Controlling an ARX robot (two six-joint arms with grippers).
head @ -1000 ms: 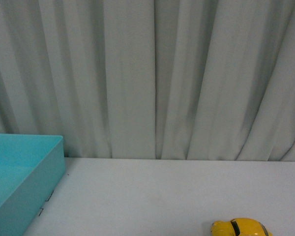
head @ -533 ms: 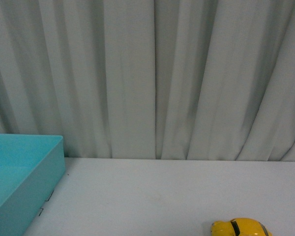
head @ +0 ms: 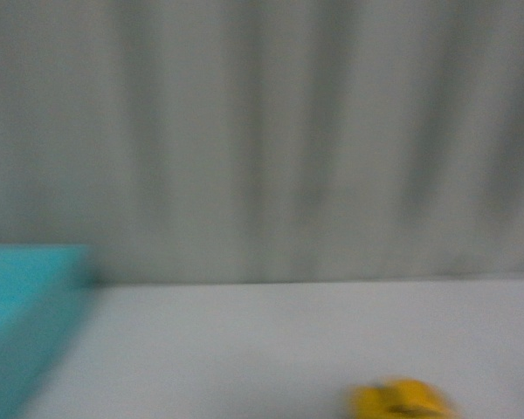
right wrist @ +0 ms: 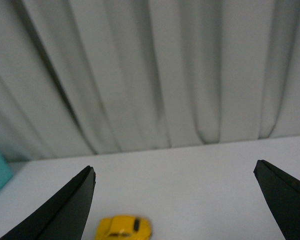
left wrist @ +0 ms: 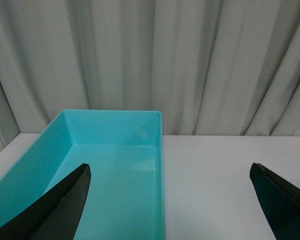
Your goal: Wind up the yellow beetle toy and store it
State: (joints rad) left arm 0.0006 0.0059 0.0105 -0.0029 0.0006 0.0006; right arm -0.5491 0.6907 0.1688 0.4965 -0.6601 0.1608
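Front view is motion-blurred; outlines only.

1. Yellow beetle toy (head: 402,400): stands on the white table (head: 288,336) at the near edge, right of centre. Nothing touches it. In the right wrist view the toy (right wrist: 124,228) is sharper, with its dark window and rounded roof legible.

2. Right gripper (right wrist: 175,167): jaws spread wide, nothing held. The toy shows inside the gap between the two dark fingers (right wrist: 60,210), much closer to one finger than to the other, and clear of both (it lies on the table beneath them, not at fingertip level).

3. Left gripper (left wrist: 170,170): jaws likewise spread wide and empty. Its fingers (left wrist: 55,210) frame the teal bin and a strip of table (left wrist: 215,180). The toy does not appear in this view.

4. Teal bin (left wrist: 110,127): open-topped and rectangular, standing at the left side of the table, well apart from the toy. In the front view only its right corner (head: 22,297) appears, at the left edge.

5. Backdrop: pleated grey curtain (head: 262,131) hangs behind the far edge of the table.
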